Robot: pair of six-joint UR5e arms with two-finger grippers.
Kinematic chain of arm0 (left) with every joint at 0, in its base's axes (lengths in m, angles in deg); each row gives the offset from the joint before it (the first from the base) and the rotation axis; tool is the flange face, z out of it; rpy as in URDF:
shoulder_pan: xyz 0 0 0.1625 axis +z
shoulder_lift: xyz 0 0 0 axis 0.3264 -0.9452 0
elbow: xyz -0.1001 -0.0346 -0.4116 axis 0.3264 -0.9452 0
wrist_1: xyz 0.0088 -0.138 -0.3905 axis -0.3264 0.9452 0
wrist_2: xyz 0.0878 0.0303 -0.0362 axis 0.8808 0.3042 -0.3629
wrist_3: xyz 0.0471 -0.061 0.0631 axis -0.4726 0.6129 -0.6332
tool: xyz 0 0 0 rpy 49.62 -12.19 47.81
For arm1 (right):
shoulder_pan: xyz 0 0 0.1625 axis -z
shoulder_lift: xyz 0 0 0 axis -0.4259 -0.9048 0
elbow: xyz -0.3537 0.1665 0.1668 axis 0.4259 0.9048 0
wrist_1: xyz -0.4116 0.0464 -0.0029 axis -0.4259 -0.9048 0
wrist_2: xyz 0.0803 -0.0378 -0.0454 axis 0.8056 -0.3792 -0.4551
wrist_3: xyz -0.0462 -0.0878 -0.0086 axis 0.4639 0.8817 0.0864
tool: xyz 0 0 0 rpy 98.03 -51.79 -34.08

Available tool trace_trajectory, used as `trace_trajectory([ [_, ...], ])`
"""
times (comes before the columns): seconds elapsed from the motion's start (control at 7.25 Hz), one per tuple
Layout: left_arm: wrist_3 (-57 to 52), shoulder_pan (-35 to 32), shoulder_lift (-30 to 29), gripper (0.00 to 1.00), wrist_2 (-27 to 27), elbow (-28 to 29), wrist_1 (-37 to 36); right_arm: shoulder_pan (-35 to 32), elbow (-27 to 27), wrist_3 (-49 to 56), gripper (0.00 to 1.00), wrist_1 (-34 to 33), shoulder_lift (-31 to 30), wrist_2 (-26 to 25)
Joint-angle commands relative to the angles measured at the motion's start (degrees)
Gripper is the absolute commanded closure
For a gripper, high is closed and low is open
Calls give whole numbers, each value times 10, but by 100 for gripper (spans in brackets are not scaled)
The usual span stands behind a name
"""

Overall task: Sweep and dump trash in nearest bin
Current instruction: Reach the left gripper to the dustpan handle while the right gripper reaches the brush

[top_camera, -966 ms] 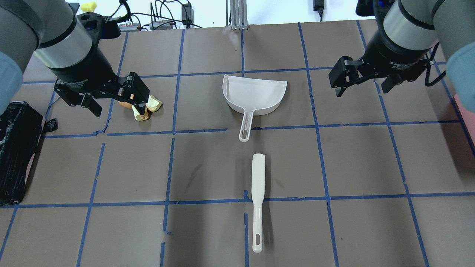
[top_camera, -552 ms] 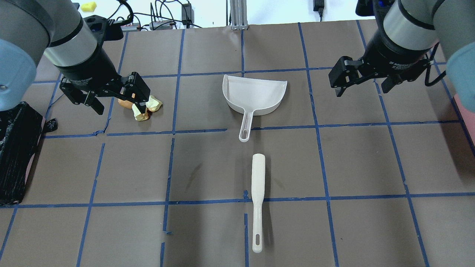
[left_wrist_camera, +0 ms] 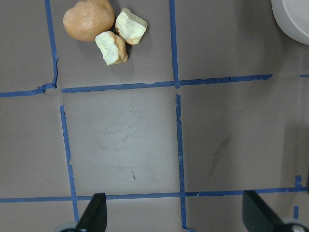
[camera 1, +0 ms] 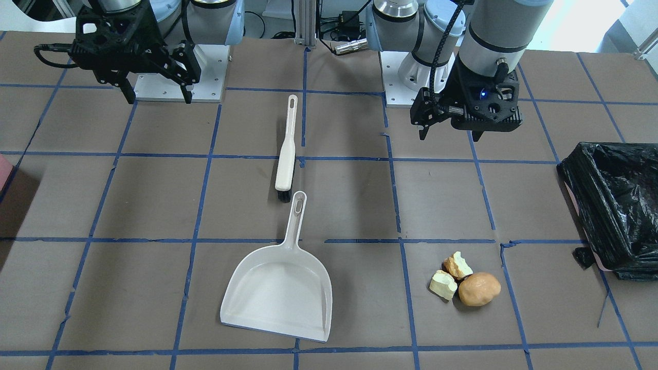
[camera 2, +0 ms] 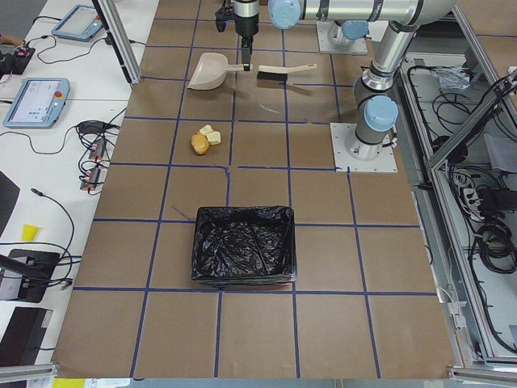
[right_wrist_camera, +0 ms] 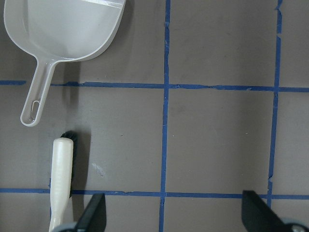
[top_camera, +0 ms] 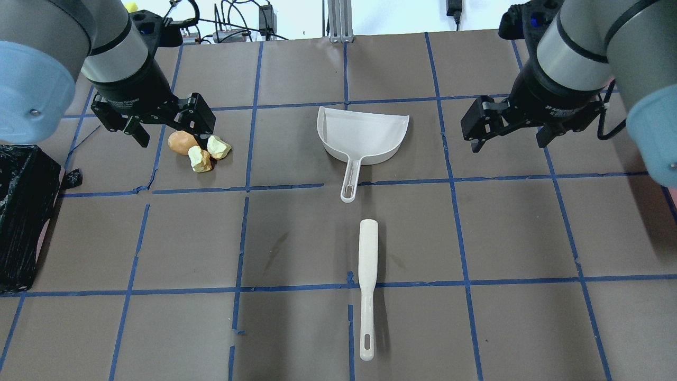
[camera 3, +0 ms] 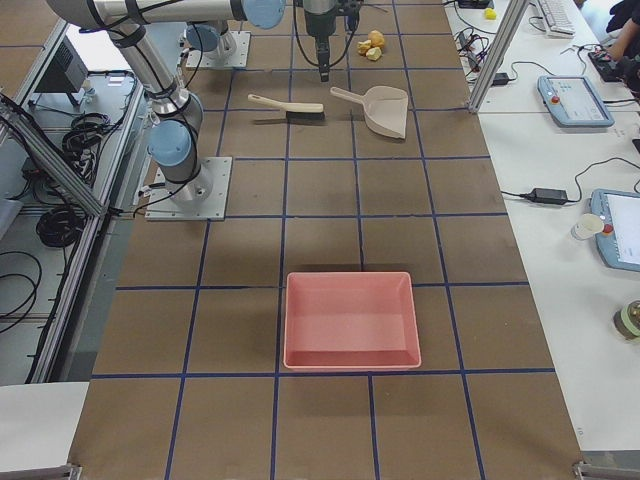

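Left pincer (top_camera: 172,129): I see it wide open, empty, near the trash (top_camera: 197,150).
Right pincer (top_camera: 509,138): wide open, empty.
Bin (top_camera: 21,211): table's left edge.

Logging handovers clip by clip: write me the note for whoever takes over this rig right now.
Left gripper: open, empty, above the table near the trash.
Right gripper: open, empty, off to the dustpan's side.
Trash: three pieces clustered on the table, between dustpan and bin.
Dustpan and brush: lying mid-table in line, apart, neither held.
Done: nothing swept.
To do: take brush and dustpan, sweep the trash in, dump it in the bin.
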Motion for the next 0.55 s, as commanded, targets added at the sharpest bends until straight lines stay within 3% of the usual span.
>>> trace_trajectory([
  [0.0,-28,-4,-7,0,-22,-6,-17,-15,-32,-48,0,-4,-19,22],
  [0.14,-63,-4,1,0,-23,-19,-17,-34,-56,-113,0,-7,-30,59],
  [0.41,-70,-4,1,0,-22,-45,-18,-65,-100,-137,1,-37,-51,51],
])
